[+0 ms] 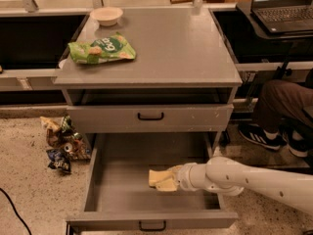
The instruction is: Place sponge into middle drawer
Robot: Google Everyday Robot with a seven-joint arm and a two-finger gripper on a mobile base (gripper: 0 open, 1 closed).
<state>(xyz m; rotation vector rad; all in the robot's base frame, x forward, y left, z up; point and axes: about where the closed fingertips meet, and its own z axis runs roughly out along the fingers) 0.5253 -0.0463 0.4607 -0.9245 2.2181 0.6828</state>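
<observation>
Gripper, low inside the open wide grey middle drawer, is opening its fingers to release the pale yellow soft sponge.

Probably head-height, looking down at gripper in drawer.

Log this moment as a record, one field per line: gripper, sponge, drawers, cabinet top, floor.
gripper: reaching in from the right, inside the open drawer, letting go of the sponge
sponge: pale yellow, at the gripper's tip, near the drawer's middle; contact with the drawer bottom cannot be told
middle drawer: pulled fully out, grey
upper drawer front: pushed in
cabinet top: green snack bag at left, bowl at back left
floor: crumpled wrappers left of the cabinet
</observation>
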